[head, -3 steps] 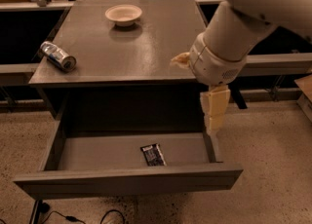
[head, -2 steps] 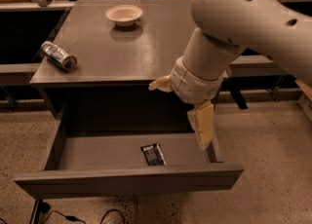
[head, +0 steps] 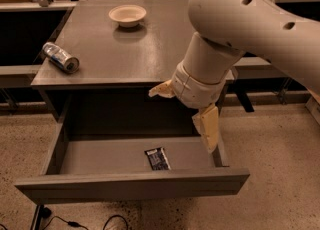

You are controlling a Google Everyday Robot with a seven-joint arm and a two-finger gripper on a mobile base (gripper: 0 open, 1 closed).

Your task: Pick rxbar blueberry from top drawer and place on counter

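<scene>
**Claw spread above the open drawer, bar not yet taken**

Camera view: the claw point(head: 180, 121) hangs over the right half of the top drawer point(head: 132, 186). It is level with the cabinet's opening, and its two pale fingers are spread wide. One finger points left and the other points down toward the drawer floor. Nothing is between them.

The rxbar blueberry point(head: 157, 158) lies flat on the drawer floor near the middle. It is close behind the front panel, and it sits left of and below the claw, apart from it.

The bar's long axis runs roughly front to back, with the far end leaning slightly left. The lettered face is up.

The step in hand appears to be the reach. It should go best if the claw shifts left and toward the front panel. The wrist should then turn so the fingers straddle the bar's narrow width, not its length. Because the bar is thin and flat, the fingertips probably need to come right down to the floor before closing. The front panel leaves little room on that side.

The tabletop point(head: 150, 49) carries a pale bowl point(head: 127, 15) at the back and a drink can point(head: 60, 57) lying at its left edge.
</scene>
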